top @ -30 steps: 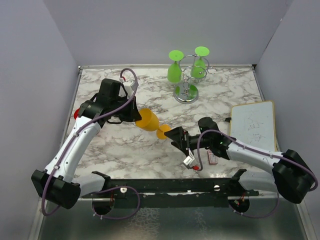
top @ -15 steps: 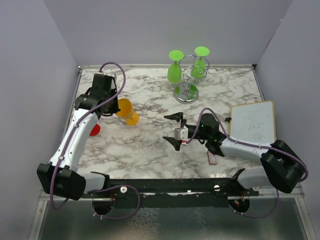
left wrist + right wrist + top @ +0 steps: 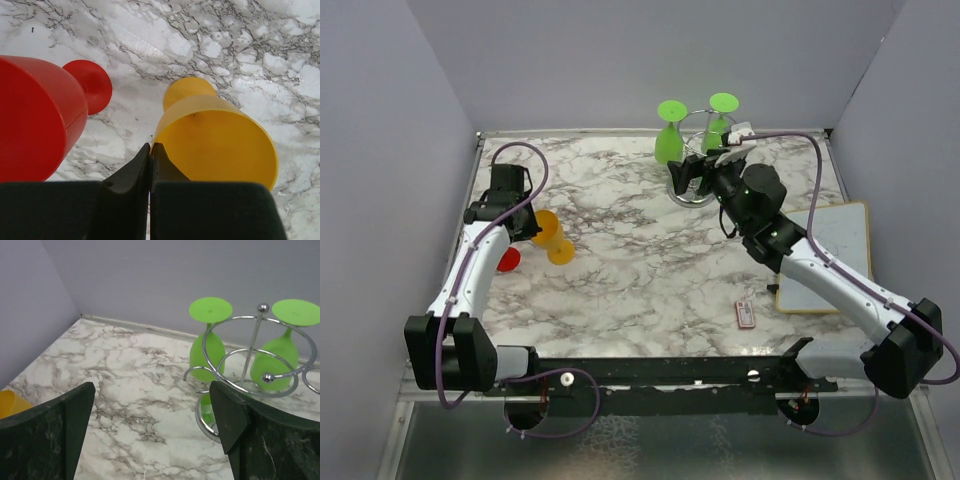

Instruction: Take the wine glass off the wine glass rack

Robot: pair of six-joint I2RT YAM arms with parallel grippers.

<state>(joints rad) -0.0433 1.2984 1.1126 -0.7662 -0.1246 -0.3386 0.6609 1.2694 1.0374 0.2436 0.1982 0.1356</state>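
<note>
The chrome wine glass rack (image 3: pixel 698 150) stands at the back on its round disc base, with two green wine glasses (image 3: pixel 668 138) (image 3: pixel 722 118) hanging upside down from its loops. My right gripper (image 3: pixel 692 176) is open just in front of the rack. In the right wrist view the rack (image 3: pixel 256 347) and the green glasses (image 3: pixel 207 347) (image 3: pixel 277 365) lie ahead and right of the open gripper (image 3: pixel 152 425). My left gripper (image 3: pixel 527 222) is shut on the rim of a yellow glass (image 3: pixel 553 240), seen close up in the left wrist view (image 3: pixel 215 145).
A red glass (image 3: pixel 508 260) stands upright beside the yellow one, large in the left wrist view (image 3: pixel 35 120). A white board (image 3: pixel 825 250) lies at the right edge. A small red-and-white item (image 3: pixel 745 314) lies near the front. Grey walls enclose the table.
My left arm has carried the yellow glass from the middle to the left, beside the red glass. My right arm has swung from the middle front up to the rack, jaws open.
</note>
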